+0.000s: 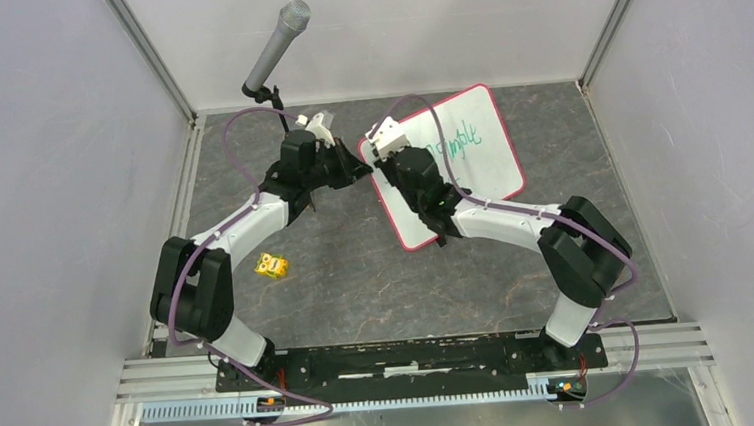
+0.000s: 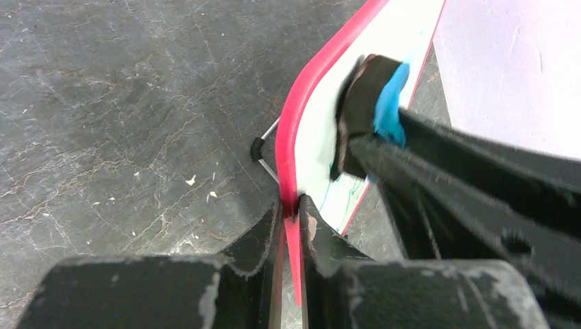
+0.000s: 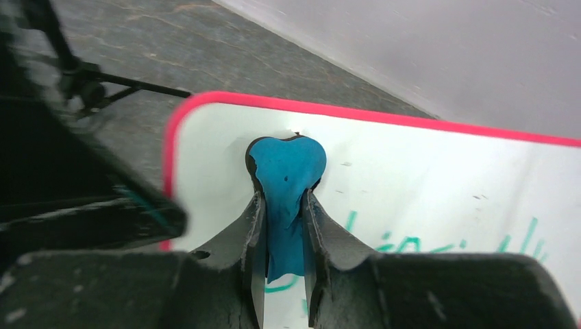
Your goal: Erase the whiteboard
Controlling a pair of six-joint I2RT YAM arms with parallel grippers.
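Observation:
The whiteboard [image 1: 474,146], white with a thin pink-red frame and green handwriting, stands tilted near the back middle of the floor. My left gripper [image 1: 362,170] is shut on its left edge; the left wrist view shows both fingers pinching the red frame [image 2: 291,171]. My right gripper [image 1: 385,144] is shut on a blue eraser [image 3: 286,175] with a black felt face, pressed against the board's upper left corner. The eraser also shows in the left wrist view [image 2: 373,103]. Green marks [image 3: 411,243] lie beside and below the eraser.
A small yellow toy [image 1: 272,265] lies on the dark stone floor left of centre. A grey microphone [image 1: 276,45] on a thin stand rises at the back left. White walls enclose the floor on three sides.

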